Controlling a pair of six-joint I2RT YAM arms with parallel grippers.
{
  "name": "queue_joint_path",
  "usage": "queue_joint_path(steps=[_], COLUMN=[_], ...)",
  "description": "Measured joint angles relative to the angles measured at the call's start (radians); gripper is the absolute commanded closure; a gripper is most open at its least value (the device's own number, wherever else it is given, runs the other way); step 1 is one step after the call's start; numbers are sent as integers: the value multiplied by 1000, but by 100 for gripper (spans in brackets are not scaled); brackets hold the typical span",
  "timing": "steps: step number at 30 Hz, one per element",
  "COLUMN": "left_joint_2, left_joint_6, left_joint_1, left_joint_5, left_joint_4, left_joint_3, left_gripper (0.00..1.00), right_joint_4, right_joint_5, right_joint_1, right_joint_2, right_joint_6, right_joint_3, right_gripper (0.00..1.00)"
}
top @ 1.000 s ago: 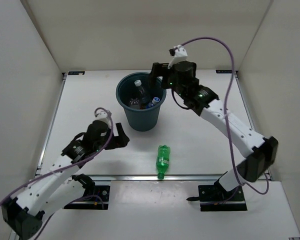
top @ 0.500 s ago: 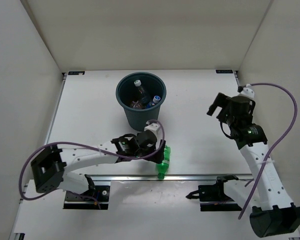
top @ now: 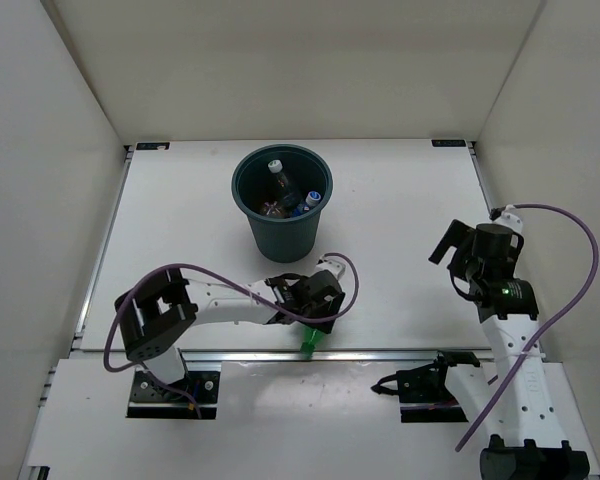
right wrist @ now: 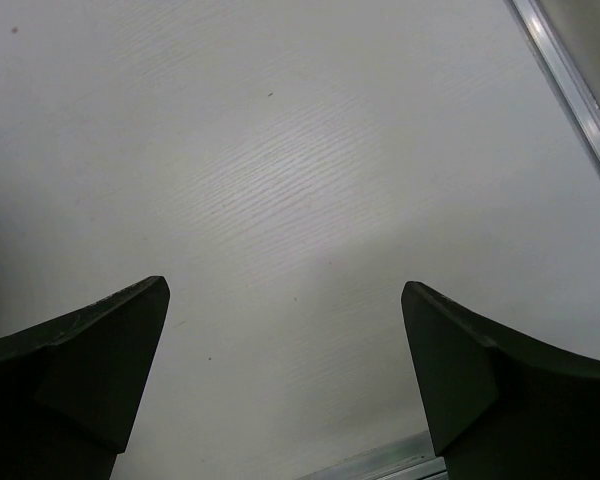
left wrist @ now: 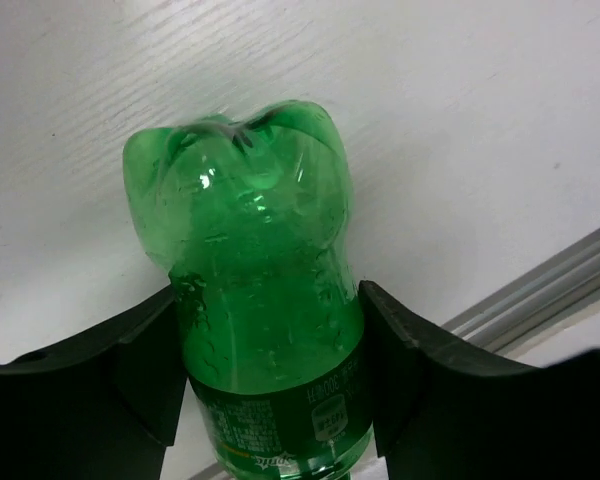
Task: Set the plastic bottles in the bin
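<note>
Your white table (top: 400, 210) carries the teal-blue bin (top: 280, 238) standing upright toward the back, and the green bottle (left wrist: 255, 290) lying on its side by the metal rail (top: 400, 353) at the near edge.

Robot lab test cell, white panel walls (top: 300, 70), white table (top: 410, 200), aluminium edge rail (top: 400, 353)

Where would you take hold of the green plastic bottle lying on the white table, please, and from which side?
Grip the green plastic bottle across its round body, between the lobed base and the label, coming down from above. It lies on its side, so both flanks are free; the left gripper straddles it there, a finger on each flank.
</note>
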Motion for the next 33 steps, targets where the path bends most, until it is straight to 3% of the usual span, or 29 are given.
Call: queue_joint_path(steps=[5,9,10,12,13,18,21,22,23,25,28,33], left_joint_2=[-56,-185,-220,-280,-312,-373,-305,-263,-220,-140,-64,-85], left_joint_6=[19,80,105,147,169,245,256,254,255,261,273,273], left_joint_1=[-2,-7,-5,6,28,281,421,452,474,502,512,506], left_joint_5=[-6,-10,-24,-61,-80,-164,-212,-221,-225,-225,-225,-258], left_joint_4=[-64,-158,-173,-176,-167,-87,-74,-77,-78,-93,-141,-231], left_joint_3=[51,200,262,372,431,610,673,695,708,710,692,692], left_gripper=[40,39,45,48,44,48,43,36,21,17,1,2], right_joint_4=[-1,8,13,28,33,37,36,36,36,35,32,14], right_joint_5=[-9,-25,-31,-41,-47,-64,-64,-64,-64,-63,-61,-54], right_joint_1=[17,3,-1,-8,-11,-12,-11,-13,-14,-22,-32,-37], right_joint_2=[-6,-1,1,5,7,32,28,26,25,23,21,35], right_joint_6=[0,-1,-1,-2,-3,-4,-3,-3,-3,-3,-4,-6], right_joint_3=[-39,-53,-54,-60,-63,-68,-72,-72,-72,-72,-71,-37], right_gripper=[1,1,1,1,1,1,1,0,1,0,1,1])
